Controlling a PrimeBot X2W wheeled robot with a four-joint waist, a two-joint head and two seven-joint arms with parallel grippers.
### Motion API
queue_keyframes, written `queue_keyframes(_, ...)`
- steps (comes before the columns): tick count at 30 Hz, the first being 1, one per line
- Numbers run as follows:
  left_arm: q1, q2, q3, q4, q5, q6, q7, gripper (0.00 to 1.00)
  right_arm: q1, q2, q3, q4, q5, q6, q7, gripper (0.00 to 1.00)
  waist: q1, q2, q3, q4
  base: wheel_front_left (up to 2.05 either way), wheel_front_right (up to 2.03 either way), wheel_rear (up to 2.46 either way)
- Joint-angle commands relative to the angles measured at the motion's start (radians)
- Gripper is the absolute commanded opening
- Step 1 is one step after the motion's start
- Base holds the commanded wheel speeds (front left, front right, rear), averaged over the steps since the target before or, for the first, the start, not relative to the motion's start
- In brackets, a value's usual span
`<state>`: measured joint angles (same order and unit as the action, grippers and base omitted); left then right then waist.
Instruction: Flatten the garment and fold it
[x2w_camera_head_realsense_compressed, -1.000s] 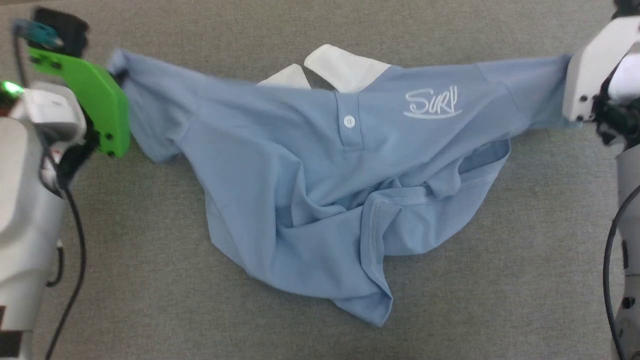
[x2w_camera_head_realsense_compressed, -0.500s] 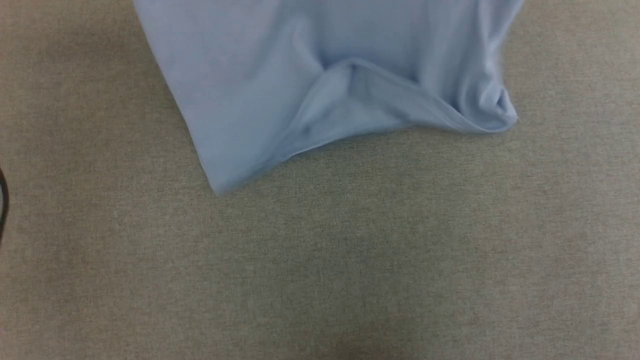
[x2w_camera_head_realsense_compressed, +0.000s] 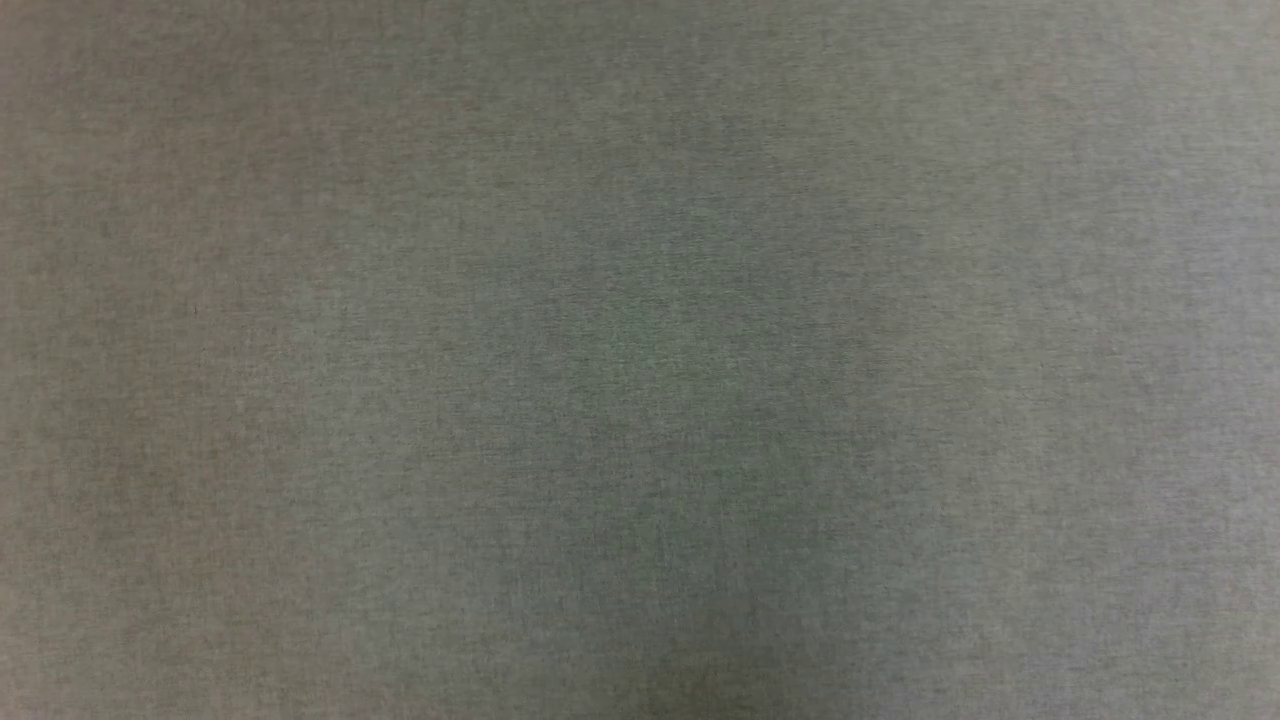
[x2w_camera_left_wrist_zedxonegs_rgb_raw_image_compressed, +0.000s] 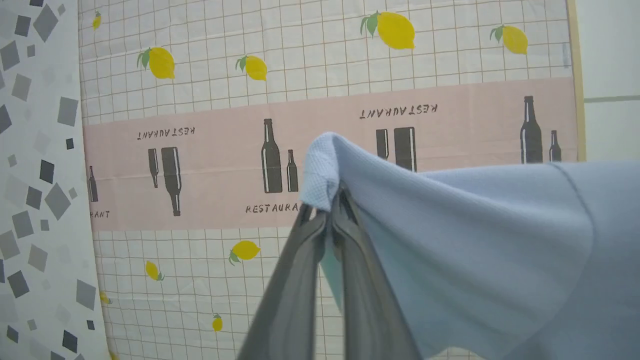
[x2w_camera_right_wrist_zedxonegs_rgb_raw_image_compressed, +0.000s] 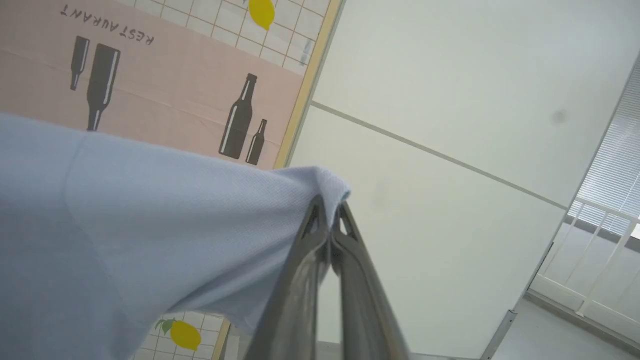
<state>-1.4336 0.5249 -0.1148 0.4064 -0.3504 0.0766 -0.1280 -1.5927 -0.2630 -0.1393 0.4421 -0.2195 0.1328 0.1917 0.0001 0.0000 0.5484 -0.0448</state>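
Shirt (x2w_camera_left_wrist_zedxonegs_rgb_raw_image_compressed: 475, 240) hangs in the air, pinched at 2 ends. The left claw (x2w_camera_left_wrist_zedxonegs_rgb_raw_image_compressed: 327, 212) is clamped tight on a corner of pale blue knit, most likely a sleeve end, and the cloth runs away from it toward the right of the left wrist view. The right claw (x2w_camera_right_wrist_zedxonegs_rgb_raw_image_compressed: 330, 215) is closed just as hard on the opposite corner, with the cloth running off to the left of its own view. So the shirt's long axis lies sleeve to sleeve, straight between the 2 claws, and looks fairly taut along its top edge. Both wrist cameras look out at a lemon-and-bottle backdrop (x2w_camera_left_wrist_zedxonegs_rgb_raw_image_compressed: 200, 150) and a white wall (x2w_camera_right_wrist_zedxonegs_rgb_raw_image_compressed: 450, 150), which suggests the arms are raised. The head view looks down on grey worktop (x2w_camera_head_realsense_compressed: 640, 360), apparently below the shirt.

Neither arm is nearer, since each holds 1 end. I judge the flattening step to be in hand. Laying the shirt down would need both claws to descend together and level, keeping that span stretched so the body lands without bunching.
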Motion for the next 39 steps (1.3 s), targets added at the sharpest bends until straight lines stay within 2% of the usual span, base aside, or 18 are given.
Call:
queue_keyframes(1,0.034,0.003,-0.013,0.020,0.000,-0.014,0.005,0.00,0.024,-0.008,0.007,0.021,0.013,-0.002,-0.007,0.00,-0.0001,0.0000,0.006,0.007,0.00,0.00,0.00)
queue_keyframes(9,0.258,0.008,-0.083,0.126,-0.038,-0.108,0.089,0.00,0.254,-0.044,0.109,0.125,0.137,-0.002,-0.032,0.00,-0.0001,0.0000,-0.018,0.017,0.00,0.00,0.00)
queue_keyframes(14,0.469,-0.015,-0.088,0.140,-0.153,-0.169,0.173,0.00,0.469,-0.070,0.165,0.137,0.263,-0.002,-0.038,0.00,-0.0001,0.0000,-0.093,0.028,0.00,0.00,0.00)
queue_keyframes(21,0.823,-0.034,-0.083,-0.015,-0.341,-0.195,0.315,0.00,0.830,-0.113,0.190,0.005,0.418,-0.002,0.021,0.00,-0.0001,0.0000,-0.219,0.044,0.00,0.00,0.00)
queue_keyframes(22,0.981,-0.031,-0.088,-0.100,-0.403,-0.194,0.376,0.00,1.013,-0.140,0.158,-0.093,0.452,-0.002,0.052,0.00,-0.0001,0.0000,-0.263,0.053,0.00,0.00,0.00)
queue_keyframes(25,1.152,-0.040,-0.070,-0.192,-0.461,-0.155,0.412,0.00,1.195,-0.136,0.101,-0.201,0.456,-0.002,0.098,0.00,-0.0001,0.0000,-0.302,0.051,0.00,0.00,0.00)
queue_keyframes(32,1.504,-0.076,-0.028,-0.381,-0.543,-0.027,0.442,0.00,1.511,-0.015,-0.043,-0.410,0.439,-0.002,0.250,0.00,-0.0001,0.0000,-0.349,0.040,0.00,0.00,0.00)
queue_keyframes(36,1.627,-0.129,-0.001,-0.444,-0.598,0.015,0.421,0.00,1.626,0.066,-0.115,-0.459,0.399,-0.002,0.361,0.00,-0.0001,0.0000,-0.363,0.038,0.00,0.00,0.00)
queue_keyframes(39,1.693,-0.147,0.002,-0.457,-0.608,0.042,0.417,0.00,1.680,0.124,-0.161,-0.479,0.376,-0.002,0.438,0.00,-0.0001,0.0000,-0.369,0.038,0.00,0.00,0.00)
